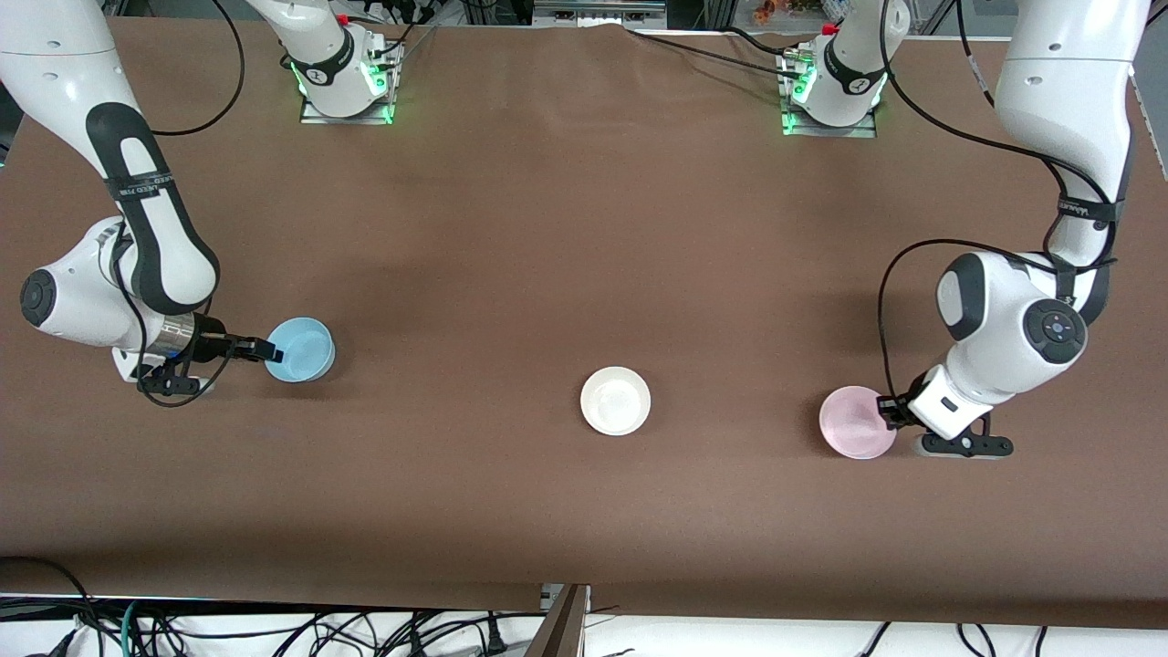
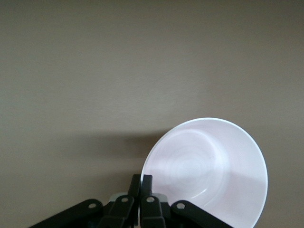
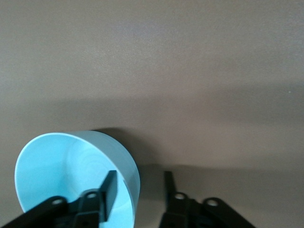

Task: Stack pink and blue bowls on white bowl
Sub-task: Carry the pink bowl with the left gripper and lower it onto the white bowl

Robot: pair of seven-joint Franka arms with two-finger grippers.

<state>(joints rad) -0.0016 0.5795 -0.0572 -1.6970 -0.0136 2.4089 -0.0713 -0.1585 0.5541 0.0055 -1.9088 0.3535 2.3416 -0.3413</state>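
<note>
The pale pink bowl (image 1: 853, 422) is at the left arm's end of the table. My left gripper (image 1: 887, 412) is shut on its rim; in the left wrist view the fingers (image 2: 141, 183) pinch the rim of the pink bowl (image 2: 209, 171). The sky-blue bowl (image 1: 306, 347) sits at the right arm's end. My right gripper (image 1: 269, 349) is open across its rim; in the right wrist view the gripper (image 3: 139, 183) has one finger inside the blue bowl (image 3: 61, 166) and one outside. The white bowl (image 1: 615, 400) stands alone mid-table between them.
The brown table (image 1: 584, 228) carries only the three bowls. The arms' bases (image 1: 347, 82) stand along the edge farthest from the front camera. Cables hang below the near edge.
</note>
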